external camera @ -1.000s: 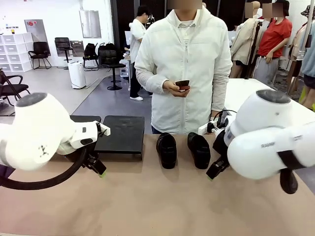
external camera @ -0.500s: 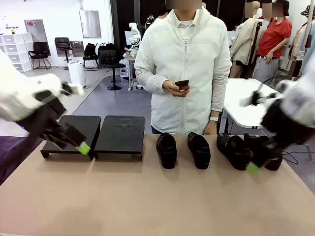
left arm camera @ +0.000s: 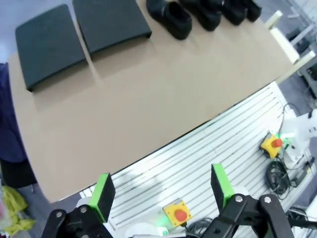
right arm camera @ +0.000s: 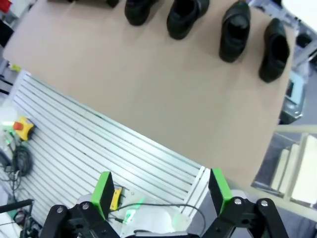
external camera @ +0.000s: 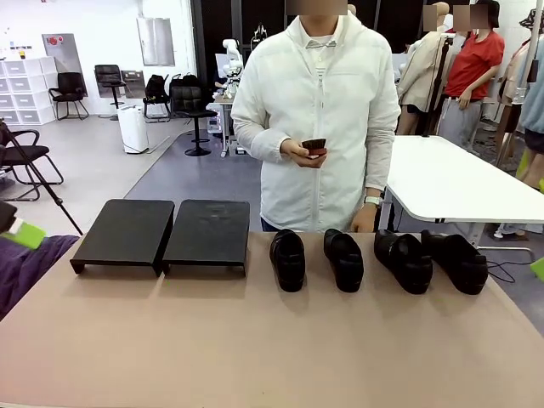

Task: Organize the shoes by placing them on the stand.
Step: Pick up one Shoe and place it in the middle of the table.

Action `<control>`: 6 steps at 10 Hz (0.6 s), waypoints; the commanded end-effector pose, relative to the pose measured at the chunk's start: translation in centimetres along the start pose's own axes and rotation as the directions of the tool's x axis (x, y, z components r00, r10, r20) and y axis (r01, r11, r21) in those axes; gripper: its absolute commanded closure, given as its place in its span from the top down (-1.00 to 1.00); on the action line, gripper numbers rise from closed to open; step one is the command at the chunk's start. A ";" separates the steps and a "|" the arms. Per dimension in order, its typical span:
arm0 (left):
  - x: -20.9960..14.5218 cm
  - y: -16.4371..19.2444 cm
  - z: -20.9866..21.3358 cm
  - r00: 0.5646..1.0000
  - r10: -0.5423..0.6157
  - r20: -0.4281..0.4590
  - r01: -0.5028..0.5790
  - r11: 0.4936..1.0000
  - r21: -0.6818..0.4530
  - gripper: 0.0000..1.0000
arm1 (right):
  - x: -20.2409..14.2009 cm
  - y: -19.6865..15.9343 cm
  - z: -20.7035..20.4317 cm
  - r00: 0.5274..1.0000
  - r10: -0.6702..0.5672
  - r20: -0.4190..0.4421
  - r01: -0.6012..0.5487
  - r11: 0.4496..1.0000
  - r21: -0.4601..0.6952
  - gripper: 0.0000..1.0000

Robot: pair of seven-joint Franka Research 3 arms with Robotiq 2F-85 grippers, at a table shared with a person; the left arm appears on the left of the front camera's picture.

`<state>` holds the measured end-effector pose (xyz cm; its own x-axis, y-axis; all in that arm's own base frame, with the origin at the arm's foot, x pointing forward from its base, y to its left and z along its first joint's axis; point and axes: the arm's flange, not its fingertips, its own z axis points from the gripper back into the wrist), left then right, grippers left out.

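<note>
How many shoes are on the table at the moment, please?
4, in a row on the table, right of the stand: first shoe nearest the stand, second shoe, third shoe, then fourth shoe at the right end. None seems hidden.

High up and pointing downward, left tool [left arm camera: 161, 191] with jaws spread wide, nothing between its green pads [left arm camera: 103, 196], right tool [right arm camera: 161, 191] equally high, pointing downward, jaws wide apart, likewise empty

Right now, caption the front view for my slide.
Four black shoes sit in a row on the table right of the two-panel stand, a person behind them.
</note>
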<state>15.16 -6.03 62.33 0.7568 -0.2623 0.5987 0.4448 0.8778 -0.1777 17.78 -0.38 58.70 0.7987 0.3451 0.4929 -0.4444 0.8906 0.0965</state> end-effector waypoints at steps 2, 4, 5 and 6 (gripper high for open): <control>0.2 -1.3 -0.7 0.998 -0.058 -0.027 0.057 0.998 -0.017 1.00 | 0.3 1.8 -0.3 0.999 0.051 -0.019 -0.051 0.999 0.000 1.00; 0.2 -1.3 -0.7 0.998 -0.058 -0.027 0.057 0.998 -0.017 1.00 | 0.3 1.8 -0.3 0.999 0.051 -0.019 -0.051 0.999 0.000 1.00; 0.2 -1.3 -0.7 0.998 -0.058 -0.027 0.057 0.998 -0.017 1.00 | 0.3 1.8 -0.3 0.999 0.051 -0.019 -0.051 0.999 0.000 1.00; 0.2 -1.3 -0.7 0.998 -0.058 -0.027 0.057 0.998 -0.017 1.00 | 0.3 1.8 -0.3 0.999 0.051 -0.019 -0.051 0.999 0.000 1.00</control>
<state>15.11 -7.52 61.98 0.7468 -0.3110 0.5878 0.4772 0.8662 -0.1480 17.41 1.55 58.84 0.7906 0.3768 0.4826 -0.4619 0.8845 0.0661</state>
